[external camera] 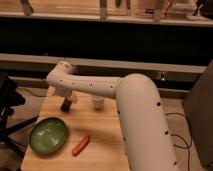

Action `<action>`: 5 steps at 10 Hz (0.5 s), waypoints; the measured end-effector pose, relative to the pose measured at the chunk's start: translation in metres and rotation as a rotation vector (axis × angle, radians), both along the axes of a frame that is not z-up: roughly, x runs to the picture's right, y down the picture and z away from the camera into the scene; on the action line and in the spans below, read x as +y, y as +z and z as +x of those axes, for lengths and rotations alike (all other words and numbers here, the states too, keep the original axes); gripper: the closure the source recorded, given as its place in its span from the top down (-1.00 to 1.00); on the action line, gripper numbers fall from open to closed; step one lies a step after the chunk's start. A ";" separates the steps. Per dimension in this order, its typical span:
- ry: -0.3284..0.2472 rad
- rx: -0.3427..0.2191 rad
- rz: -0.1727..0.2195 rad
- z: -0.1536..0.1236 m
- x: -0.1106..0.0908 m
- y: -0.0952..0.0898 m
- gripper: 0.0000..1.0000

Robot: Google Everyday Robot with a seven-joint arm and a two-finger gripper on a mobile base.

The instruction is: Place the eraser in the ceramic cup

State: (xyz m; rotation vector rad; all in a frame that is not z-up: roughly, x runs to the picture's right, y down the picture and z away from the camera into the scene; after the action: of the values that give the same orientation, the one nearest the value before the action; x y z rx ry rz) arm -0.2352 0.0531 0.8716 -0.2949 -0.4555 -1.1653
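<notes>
My white arm reaches from the right across the wooden table (107,142) to its far left part. The gripper (66,104) shows as a white shape at the arm's end, low over the table. The black eraser stands on the table under the open gripper. The white ceramic cup (98,104) stands upright just right of the gripper, partly hidden behind the arm.
A wide green bowl (48,135) sits at the table's front left. An orange carrot-like stick (81,144) lies to its right. A dark chair or stand (7,100) is off the table's left edge. A dark counter runs behind.
</notes>
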 end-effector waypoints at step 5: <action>0.012 -0.027 -0.026 -0.008 0.004 0.008 0.60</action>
State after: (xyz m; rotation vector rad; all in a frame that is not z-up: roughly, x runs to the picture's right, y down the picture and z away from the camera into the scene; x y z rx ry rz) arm -0.2437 0.0570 0.8797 -0.2988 -0.4954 -1.1540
